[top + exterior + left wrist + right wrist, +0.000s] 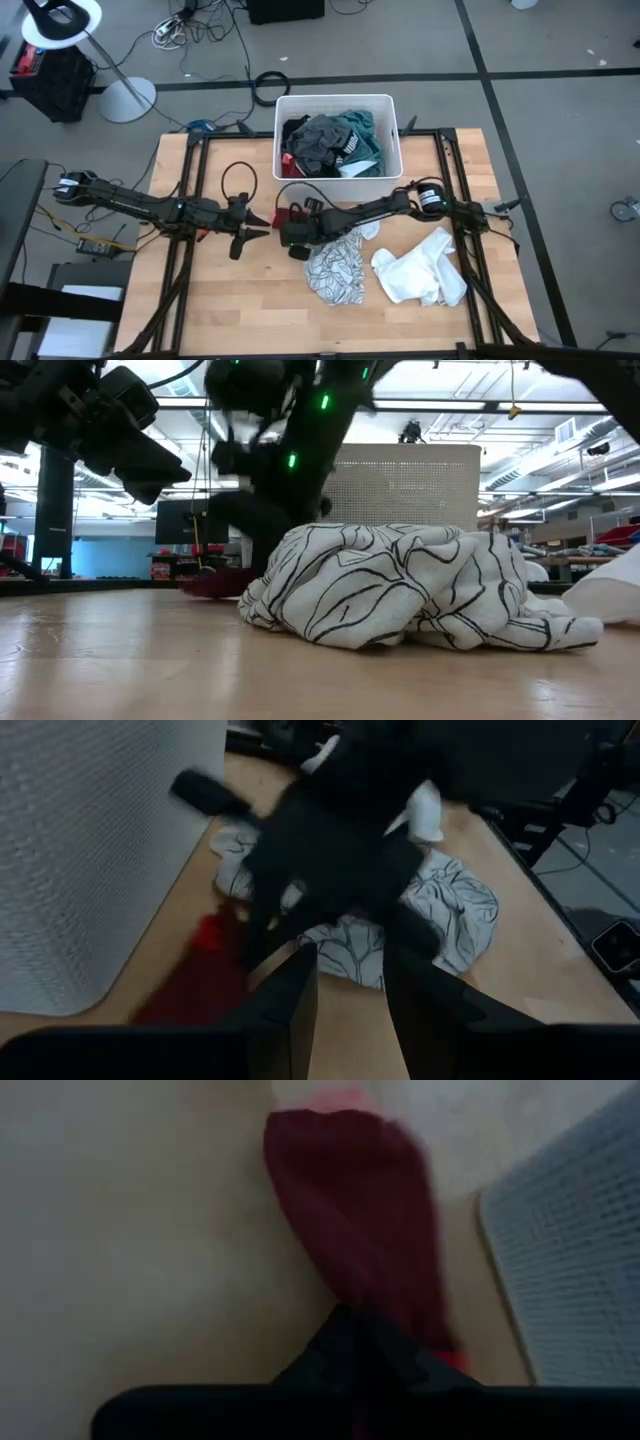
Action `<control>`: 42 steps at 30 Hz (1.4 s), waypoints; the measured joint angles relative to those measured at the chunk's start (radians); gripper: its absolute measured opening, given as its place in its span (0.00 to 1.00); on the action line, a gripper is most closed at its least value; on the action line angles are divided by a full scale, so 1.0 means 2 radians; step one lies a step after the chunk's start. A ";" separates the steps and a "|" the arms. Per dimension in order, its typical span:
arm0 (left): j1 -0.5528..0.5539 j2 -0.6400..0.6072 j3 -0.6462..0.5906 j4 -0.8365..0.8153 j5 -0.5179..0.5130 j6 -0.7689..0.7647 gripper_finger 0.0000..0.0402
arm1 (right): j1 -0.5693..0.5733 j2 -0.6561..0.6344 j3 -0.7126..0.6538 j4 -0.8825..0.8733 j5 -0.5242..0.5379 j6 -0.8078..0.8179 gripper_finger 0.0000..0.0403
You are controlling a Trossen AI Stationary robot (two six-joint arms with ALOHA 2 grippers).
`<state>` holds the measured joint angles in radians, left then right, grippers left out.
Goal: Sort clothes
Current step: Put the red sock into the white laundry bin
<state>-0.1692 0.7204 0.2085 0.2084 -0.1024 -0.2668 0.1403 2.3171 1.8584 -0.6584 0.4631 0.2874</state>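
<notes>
From above I see a pale wooden table (pixel 200 300) with a white rectangular plastic bin (pixel 338 101) standing at its far edge. The bin's walls are finely perforated, and it is heaped with crumpled garments (pixel 335 142) — grey, teal, black, a bit of red at one side.

My right gripper (pixel 295 222) reaches across to the middle of the table, just in front of the bin. In its wrist view the two dark fingers (pixel 350 1345) meet at a point on a small dark-red piece of cloth (pixel 355 1230). The cloth is soft and limp with a paler pink edge, and it lies on the wood next to the bin's meshed wall (pixel 565 1270). I read that pincer as closed on the red cloth.

My left gripper (pixel 262 222) hovers just beside the right one, its fingers (pixel 290 1005) slightly parted with nothing between them. Past them the left wrist view shows the red cloth flat on the wood beside the bin wall.

Close by, nearer the front, a white cloth printed with thin black curving lines (pixel 335 265) sits bunched in rumpled folds. In the low view it bulks up as a soft mound (pixel 400 585). To its right, a plain white garment (pixel 420 268) sprawls in loose, thick folds — apart from the patterned one, near the right arm.
</notes>
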 joint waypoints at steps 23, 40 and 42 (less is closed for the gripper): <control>0.000 0.000 0.000 0.074 -0.017 -0.002 0.30 | 0.016 -0.271 0.000 -0.069 0.137 -0.054 0.00; -0.001 0.000 0.000 0.064 -0.016 -0.030 0.30 | -0.192 -0.308 -0.047 -0.134 -0.051 -0.005 0.00; -0.001 0.000 0.000 0.063 -0.019 -0.030 0.30 | -0.204 -0.306 -0.077 -0.110 -0.079 -0.005 0.00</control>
<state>-0.1703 0.7204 0.2085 0.3348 -0.1403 -0.3264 -0.2686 1.7043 1.7038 -0.8784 0.3042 0.2778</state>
